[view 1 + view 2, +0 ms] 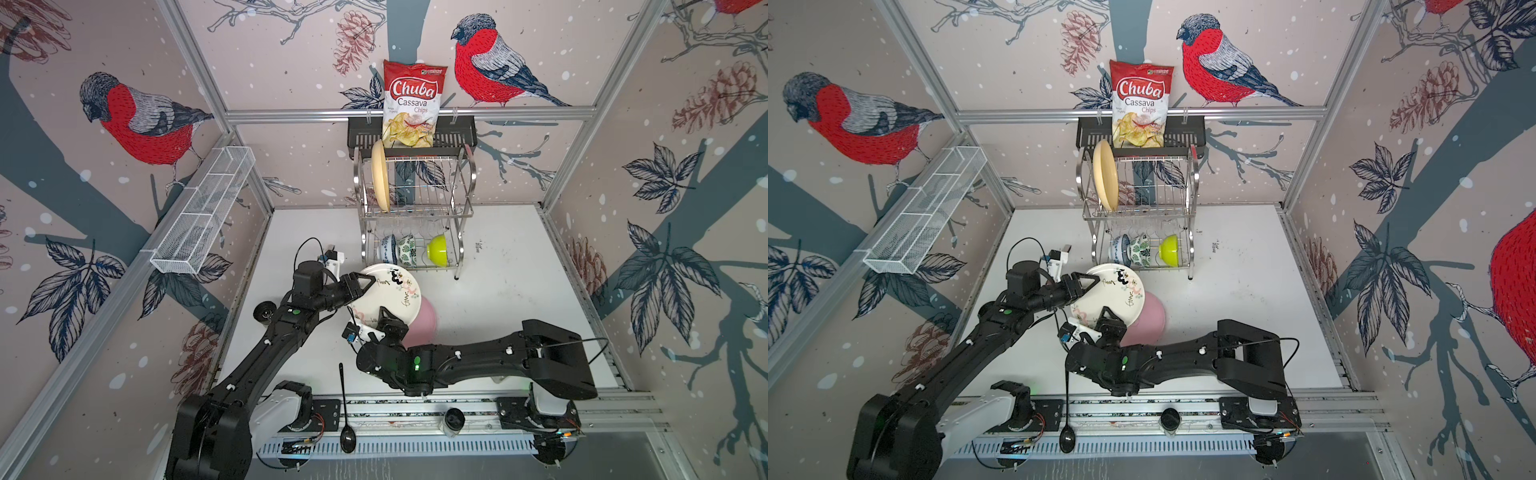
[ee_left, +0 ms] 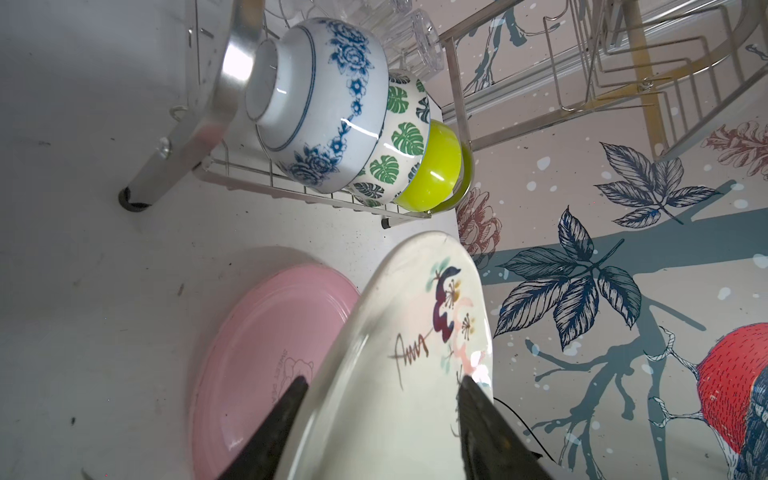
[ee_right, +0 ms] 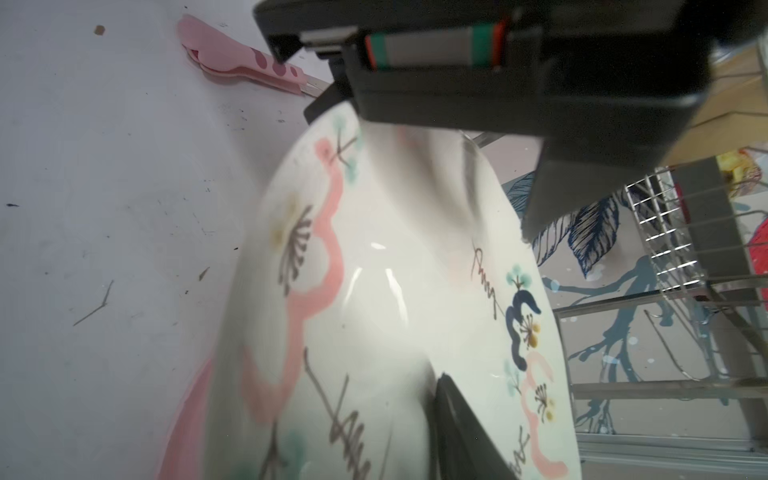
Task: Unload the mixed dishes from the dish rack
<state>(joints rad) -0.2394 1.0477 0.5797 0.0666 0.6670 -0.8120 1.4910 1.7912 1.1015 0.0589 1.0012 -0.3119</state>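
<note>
Black left gripper (image 1: pixel 366 286) clamps the left rim of the cream plate (image 1: pixel 395 297), which is glazed, doodled and held tilted above the table (image 1: pixel 519 299). Right gripper (image 1: pixel 387 319) straddles its near rim; can't tell if it grips. Smooth pink plate (image 1: pixel 424 330) lies flat underneath, partly covered. So 2 plates are out of the shiny wire rack (image 1: pixel 468 183). Left inside: yellow plate (image 1: pixel 380 174) upright up top, clear tumblers (image 2: pixel 415 37), and 3 glossy round bowls (image 1: pixel 407 249) on edge below, 2 patterned, 1 lime.

White table (image 1: pixel 498 299), scuffed, with dark specks. Rack (image 1: pixel 471 183) stands on its legs at the back, mid-width. Pink plate (image 1: pixel 424 326) lies flat near the centre, in front of the rack. Black spoon (image 1: pixel 348 437) lies at the front edge, its bowl on the rail.
</note>
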